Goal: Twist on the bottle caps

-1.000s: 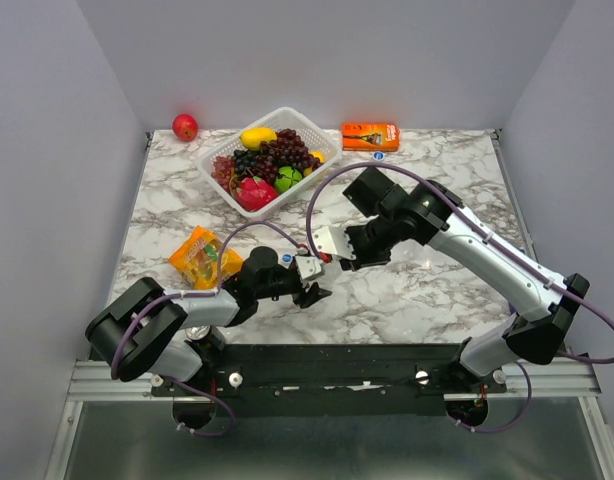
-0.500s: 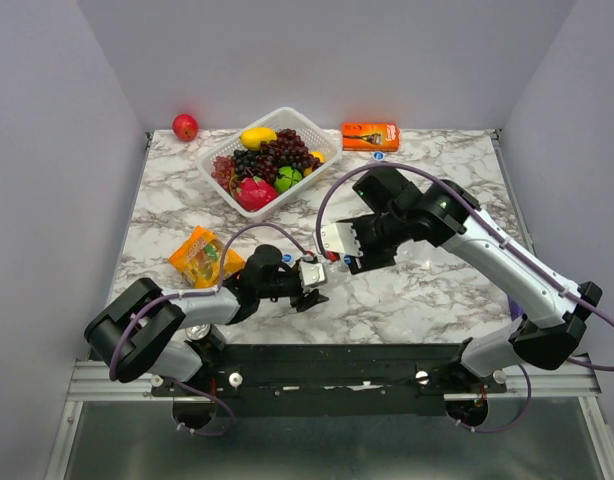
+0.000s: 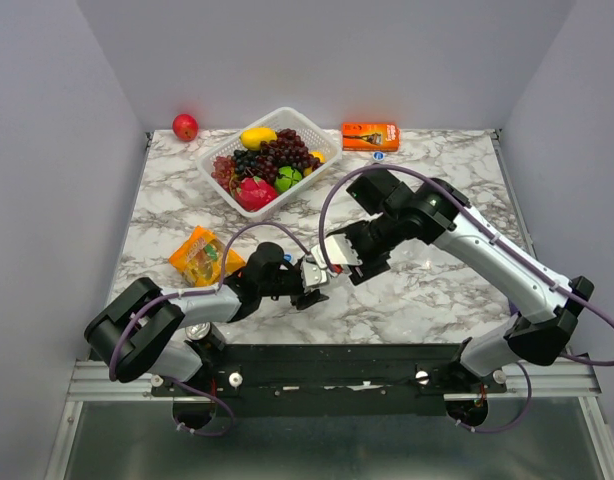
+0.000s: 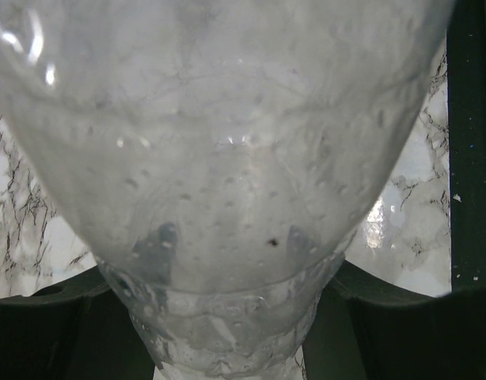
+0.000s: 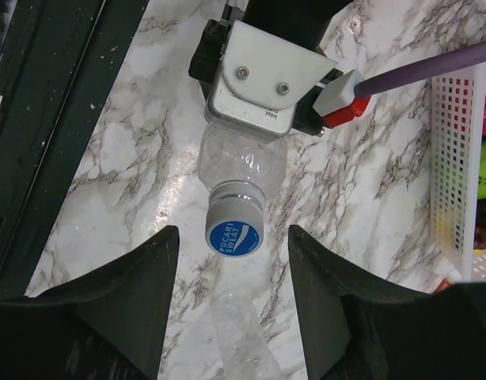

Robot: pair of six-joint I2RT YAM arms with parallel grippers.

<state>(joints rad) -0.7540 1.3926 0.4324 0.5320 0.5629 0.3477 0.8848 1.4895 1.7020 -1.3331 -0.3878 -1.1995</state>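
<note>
Blue cap was still being screwed on: right gripper had just let go, left gripper clamped the bottle.

Surface: marble-patterned, white with grey veining, smooth and glossy, carrying light reflections.

Bottle: clear colourless plastic, glossy, with moulded ridges. The left wrist view shows fine specks or droplets across its wall.

Cap: blue plastic top, smooth, with white print. The skirt is greyish and finely ridged.

Second bottle: the same clear plastic.

Fingers of the right pincer: black and matt, plastic in look.

Faceplate on the left pincer: pale with a smooth satin finish, carrying two bright metal screws.

Cable: smooth purple sheath.

Basket: white plastic lattice.

Snack packet: glossy orange film.
</note>
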